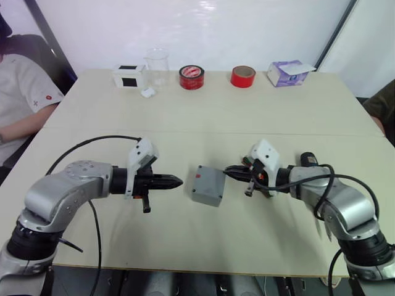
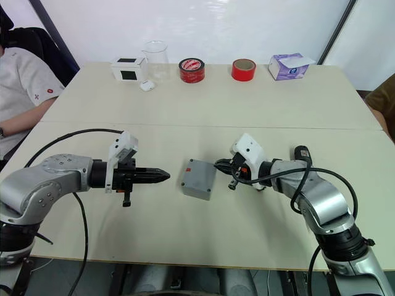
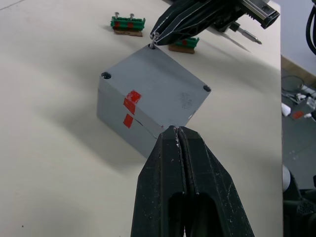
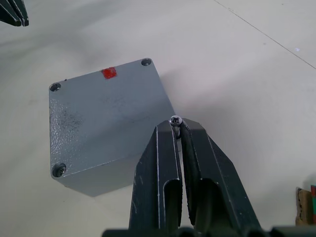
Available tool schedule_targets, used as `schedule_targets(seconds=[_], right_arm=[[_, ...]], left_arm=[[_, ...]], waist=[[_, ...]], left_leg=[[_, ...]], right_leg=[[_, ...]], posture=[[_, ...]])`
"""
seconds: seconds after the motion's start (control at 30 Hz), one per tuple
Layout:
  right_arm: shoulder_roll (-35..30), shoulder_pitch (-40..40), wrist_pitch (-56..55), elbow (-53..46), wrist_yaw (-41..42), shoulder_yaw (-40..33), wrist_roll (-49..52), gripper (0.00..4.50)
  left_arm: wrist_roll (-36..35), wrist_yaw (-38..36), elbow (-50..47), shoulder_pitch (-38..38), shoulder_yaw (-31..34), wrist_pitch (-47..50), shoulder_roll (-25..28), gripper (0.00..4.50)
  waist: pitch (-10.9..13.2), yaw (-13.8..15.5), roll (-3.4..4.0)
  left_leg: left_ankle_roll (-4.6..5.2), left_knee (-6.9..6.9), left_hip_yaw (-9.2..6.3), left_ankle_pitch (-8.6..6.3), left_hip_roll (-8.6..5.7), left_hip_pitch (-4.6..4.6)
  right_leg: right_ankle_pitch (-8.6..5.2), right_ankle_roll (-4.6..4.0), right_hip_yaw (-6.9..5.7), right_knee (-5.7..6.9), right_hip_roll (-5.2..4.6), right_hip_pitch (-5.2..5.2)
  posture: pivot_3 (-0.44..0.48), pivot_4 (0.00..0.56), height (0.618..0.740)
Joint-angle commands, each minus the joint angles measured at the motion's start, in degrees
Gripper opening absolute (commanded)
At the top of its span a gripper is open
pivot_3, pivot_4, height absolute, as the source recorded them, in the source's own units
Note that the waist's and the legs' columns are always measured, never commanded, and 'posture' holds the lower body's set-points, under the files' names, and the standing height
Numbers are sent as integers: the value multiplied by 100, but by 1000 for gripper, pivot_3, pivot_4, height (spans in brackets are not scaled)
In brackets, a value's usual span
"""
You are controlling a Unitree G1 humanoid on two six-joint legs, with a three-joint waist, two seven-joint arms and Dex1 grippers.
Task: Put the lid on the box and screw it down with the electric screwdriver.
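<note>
On the beige surface (image 1: 185, 117), the lid (image 4: 106, 116) sits on the box (image 3: 129, 118). The right gripper (image 4: 176, 123) pinches a screw (image 4: 175, 119) beside a corner hole; next it must drop in. The left gripper (image 3: 177, 132) is closed, empty.

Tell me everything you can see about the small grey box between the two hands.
The box is a square grey metal enclosure with the lid already seated on it, red marks on lid and side. It sits on the table, turned cornerwise. The right hand holds a screw at one corner hole.

A lab or office test room: plain beige counter (image 1: 216, 117), white wall, tape rolls (image 1: 192, 77), beaker (image 1: 157, 65), seated person (image 1: 21, 102).
</note>
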Motion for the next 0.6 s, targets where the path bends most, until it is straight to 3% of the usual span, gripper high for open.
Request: schedule_targets(seconds=[0.03,0.17,0.37,0.53,0.6], right_arm=[[-2,-88,-5,-38,34,-15,8,40],[-18,-99,28,-6,56,-8,9,1289],[-35,-127,118,-42,42,-150,70,3686],[-47,-232,730,-146,-82,-933,645,3686],[-171,-542,1205,56,-236,-1506,927,4304]], left_arm=[[-54,8,-167,15,129,-102,38,0],[-52,21,-169,20,136,-100,36,0],[-88,39,-155,20,186,-100,13,0],[-270,343,-28,-157,486,-102,-284,0],[174,944,35,-334,536,-456,-580,0]], waist=[[0,-1,0],[0,-1,0],[0,-2,0],[0,6,0],[0,32,0]], left_leg=[[0,0,0,0,0,0],[0,0,0,0,0,0],[0,0,0,0,0,0],[0,0,0,0,0,-1],[0,0,0,0,-1,-1]], right_leg=[[0,0,0,0,0,0],[0,0,0,0,0,0],[0,0,0,0,0,0],[0,0,0,0,-2,0],[0,0,0,0,-5,0]], posture=[[0,150,740],[0,150,740],[0,150,740],[0,150,740],[0,150,740]])
